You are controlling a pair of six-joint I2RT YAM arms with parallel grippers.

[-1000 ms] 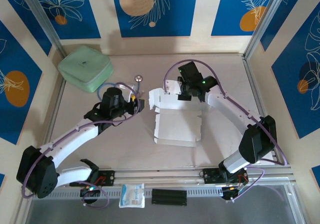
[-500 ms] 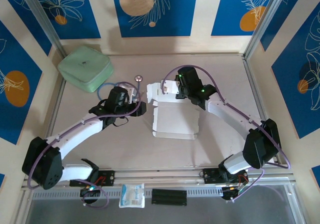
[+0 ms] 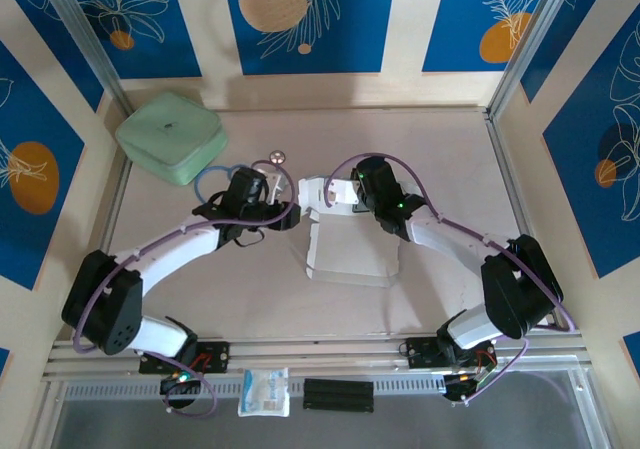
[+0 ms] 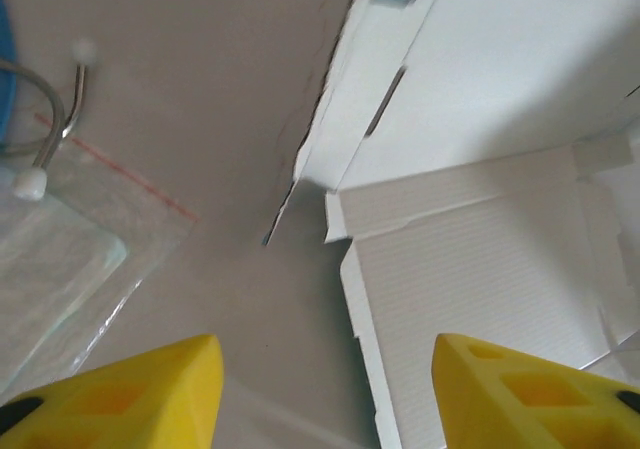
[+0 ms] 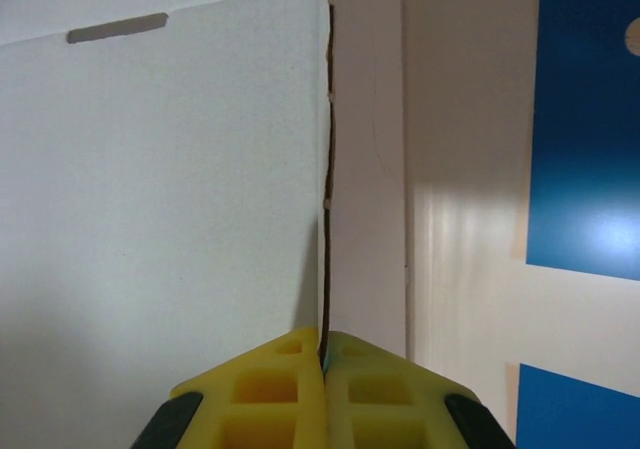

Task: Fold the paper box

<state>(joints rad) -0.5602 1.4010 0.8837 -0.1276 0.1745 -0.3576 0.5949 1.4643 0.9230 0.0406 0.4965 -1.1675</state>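
With right claw (image 5: 322, 354) pinched shut on the far flap of the paper box (image 3: 350, 244), white side up mid-counter (image 3: 200, 294), bring open left claw (image 3: 291, 215) to the left flap; fold gently along the crease.

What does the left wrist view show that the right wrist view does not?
Left wrist, not right: the open left gripper, a clear plastic packet and stethoscope earpieces. Right wrist, not left: the right gripper shut on the paper box at its edge, and a blue wall panel. Both: the paper box's white face with its slot.
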